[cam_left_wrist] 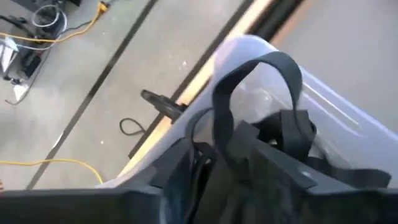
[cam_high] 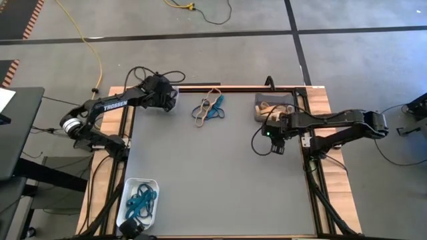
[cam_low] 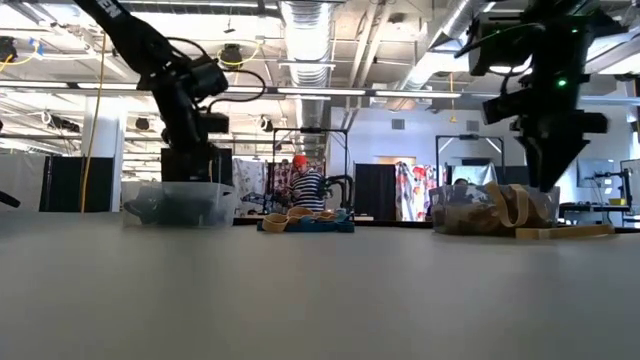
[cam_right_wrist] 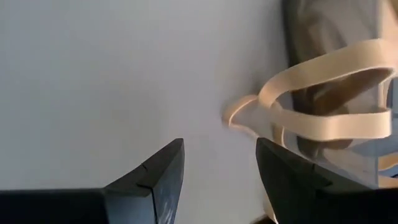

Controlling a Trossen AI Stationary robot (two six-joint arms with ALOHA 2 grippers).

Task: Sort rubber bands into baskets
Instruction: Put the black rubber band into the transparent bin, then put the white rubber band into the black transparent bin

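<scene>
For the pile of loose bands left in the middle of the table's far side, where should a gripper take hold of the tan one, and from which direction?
Grip the tan rubber band at its outer loop on the pile's left side, coming straight down from above. There it lies flat on the table and clear of the teal bands tangled on its right, so the fingers would probably close on tan alone.

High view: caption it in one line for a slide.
Left gripper over the clear basket, right gripper beside the tan-band basket; mixed bands remain.
</scene>
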